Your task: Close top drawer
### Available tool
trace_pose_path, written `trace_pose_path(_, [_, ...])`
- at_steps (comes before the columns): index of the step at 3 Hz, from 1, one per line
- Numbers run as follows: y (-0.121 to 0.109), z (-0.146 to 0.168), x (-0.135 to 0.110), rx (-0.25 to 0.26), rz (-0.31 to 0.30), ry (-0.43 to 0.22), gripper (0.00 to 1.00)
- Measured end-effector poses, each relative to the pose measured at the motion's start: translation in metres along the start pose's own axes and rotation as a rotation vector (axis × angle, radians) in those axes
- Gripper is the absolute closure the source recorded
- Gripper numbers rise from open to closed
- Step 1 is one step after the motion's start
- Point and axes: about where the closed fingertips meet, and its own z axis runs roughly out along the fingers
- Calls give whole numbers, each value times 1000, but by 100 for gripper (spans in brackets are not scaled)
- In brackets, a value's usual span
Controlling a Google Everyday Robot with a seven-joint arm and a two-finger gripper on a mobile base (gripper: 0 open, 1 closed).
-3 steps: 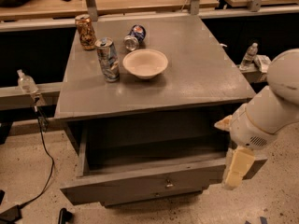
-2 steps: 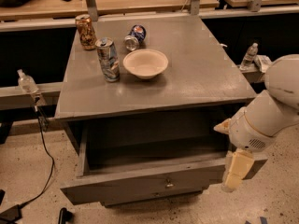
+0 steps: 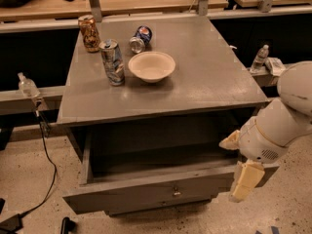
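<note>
I'm seeing the gripper (image 3: 243,177) hanging low on the right, at the near right corner of the top drawer (image 3: 146,195), with its cream-coloured end pointing down toward the floor (image 3: 29,179). It is overlapping the right end of the drawer's front panel, but I can't tell whether it is touching the panel; the gripper is mostly open and closing. The white arm (image 3: 287,116) is reaching in from the right edge.

The top drawer is standing pulled out toward me, well forward of the grey cabinet (image 3: 219,77). Its inside is looking dark and I'm making out nothing in it. The small metal knob (image 3: 176,191) is sitting at the middle of the front panel.

On the cabinet top, a pale bowl (image 3: 151,66) is sitting near the middle, to the left. Just left of it a dented can (image 3: 112,62) is standing upright. Farther back a blue can (image 3: 140,38) is lying on its side, and a gold can (image 3: 88,33) is standing at the far left corner.

A small bottle (image 3: 260,58) is standing on the rail to the right of the cabinet, and another bottle (image 3: 27,86) on the left rail. A black cable (image 3: 46,155) is trailing down to the floor on the left.
</note>
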Motion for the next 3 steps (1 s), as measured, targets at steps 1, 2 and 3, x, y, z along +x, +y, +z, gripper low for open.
trace_pose_path(1, [14, 7, -2, -37, -38, -45, 41])
trace_pose_path(2, [29, 13, -6, -61, -75, -80, 64])
trace_pose_path(3, [42, 31, -6, -83, -100, -72, 95])
